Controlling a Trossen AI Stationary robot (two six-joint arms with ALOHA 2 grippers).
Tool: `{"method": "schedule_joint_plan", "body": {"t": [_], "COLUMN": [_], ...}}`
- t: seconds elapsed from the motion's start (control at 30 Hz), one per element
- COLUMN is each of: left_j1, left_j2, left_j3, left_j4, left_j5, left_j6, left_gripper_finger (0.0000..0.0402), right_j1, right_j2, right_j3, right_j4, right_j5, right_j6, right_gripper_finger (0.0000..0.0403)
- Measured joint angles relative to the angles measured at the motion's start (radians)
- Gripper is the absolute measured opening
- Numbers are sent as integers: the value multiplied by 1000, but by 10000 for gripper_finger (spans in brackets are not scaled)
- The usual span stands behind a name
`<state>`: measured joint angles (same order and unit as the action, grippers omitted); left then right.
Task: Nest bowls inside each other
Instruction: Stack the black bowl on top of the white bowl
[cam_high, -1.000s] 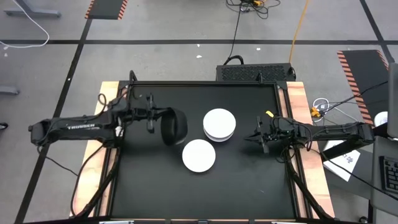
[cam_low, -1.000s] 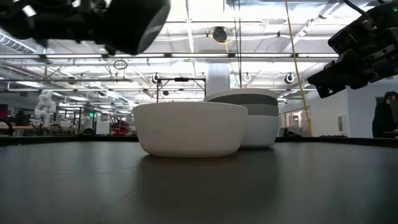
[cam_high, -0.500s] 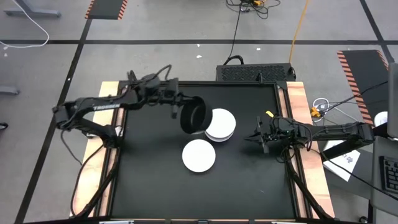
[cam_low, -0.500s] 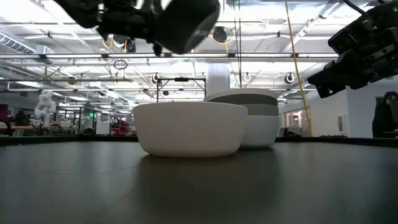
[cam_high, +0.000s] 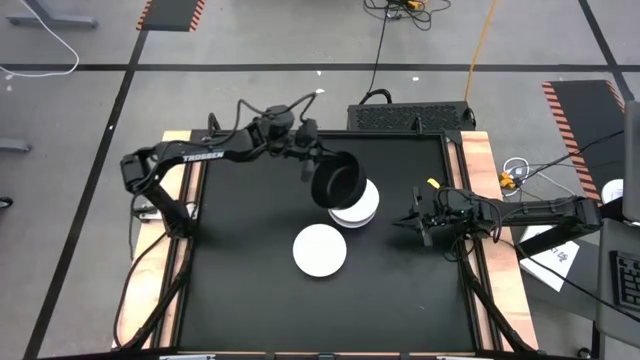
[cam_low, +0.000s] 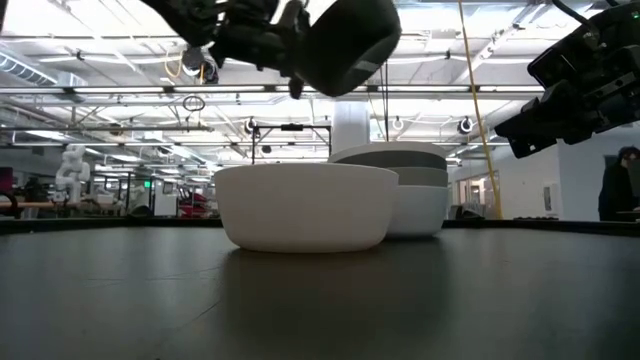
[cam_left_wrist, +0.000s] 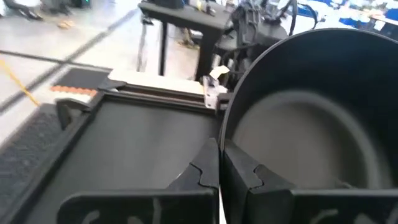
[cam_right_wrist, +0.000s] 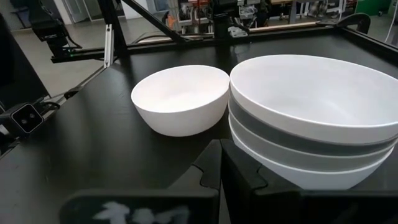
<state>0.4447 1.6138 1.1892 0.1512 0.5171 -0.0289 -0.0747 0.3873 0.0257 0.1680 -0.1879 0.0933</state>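
stack (cam_high: 355, 205): nested bowls mid-table, half hidden from above by the black bowl (cam_high: 336, 182); grey band between white rims up close, exact count hard to tell
black bowl: smooth, round, tilted, held in the air over the stack's edge
left gripper (cam_left_wrist: 219, 174): fingers pinched on the black bowl's rim
lone white bowl (cam_high: 320, 250): glossy, upright, just beside the stack
right gripper (cam_high: 412, 221): hovers near the table's right edge, fingers pressed together on nothing
table (cam_high: 250, 290): matte black top
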Motion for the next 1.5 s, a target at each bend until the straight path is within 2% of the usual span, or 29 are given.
{"method": "schedule_joint_plan", "body": {"t": [0.23, 0.4, 0.7, 1.13, 1.4, 1.5], "left_j1": [-7, -5, -5, -8, -17, -16], "left_j2": [120, 209, 363, 392, 417, 438], "left_j3": [156, 259, 377, 393, 393, 393], "left_j4": [-73, -202, -280, -438, -471, -471], "left_j5": [59, 60, 84, 54, 7, -40], "left_j6": [0, 21, 8, 40, 58, 68], "left_gripper_finger": [2, 2, 1, 1, 1, 1], "right_j1": [0, 0, 0, 0, 0, 0], "right_j2": [0, 0, 0, 0, 0, 0], "right_j3": [0, 0, 0, -1, -1, -1], "right_j4": [0, 0, -1, -4, 0, 0], "right_j5": [0, 0, 0, 0, 0, 0], "right_j6": [0, 0, 0, 2, 3, 4], "right_gripper_finger": [0, 0, 0, 0, 0, 0]}}
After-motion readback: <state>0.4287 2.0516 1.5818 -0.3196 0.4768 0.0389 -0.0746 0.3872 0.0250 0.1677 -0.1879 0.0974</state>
